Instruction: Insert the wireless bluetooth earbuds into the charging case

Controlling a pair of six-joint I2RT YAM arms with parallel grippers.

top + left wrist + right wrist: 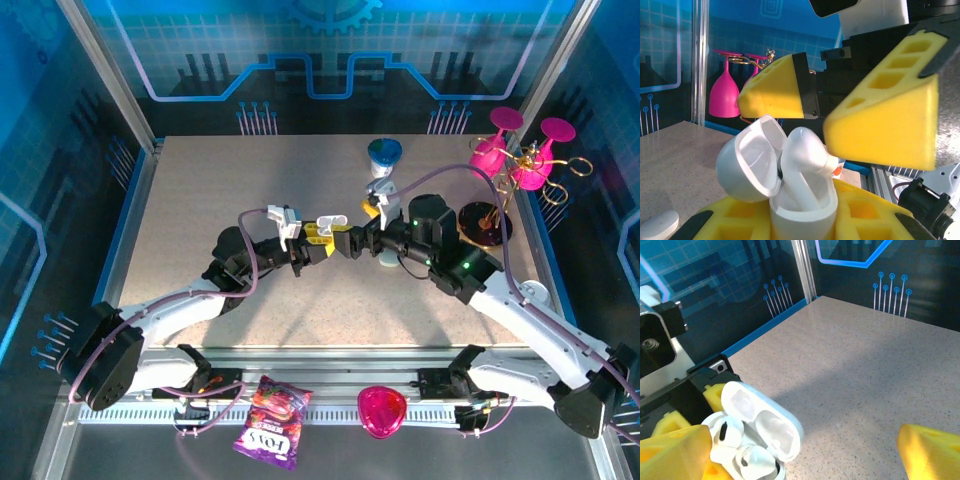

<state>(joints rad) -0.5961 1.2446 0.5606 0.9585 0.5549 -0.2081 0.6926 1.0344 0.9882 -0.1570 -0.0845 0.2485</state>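
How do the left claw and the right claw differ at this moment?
The left claw is shut on the open charging case; the right claw holds nothing. The left claw's jaws sit narrow against the case, while the right claw's stand wide open, facing it. Both have yellow foam fingers.

Left arm (190, 305) and right arm (530, 320) both reach inward, forearms low, wrists facing each other. Left gripper (322, 236) is clamped on the charging case (800, 222). Right gripper (350, 238) is spread wide, its yellow fingers (885, 110) just above the left gripper's tips.
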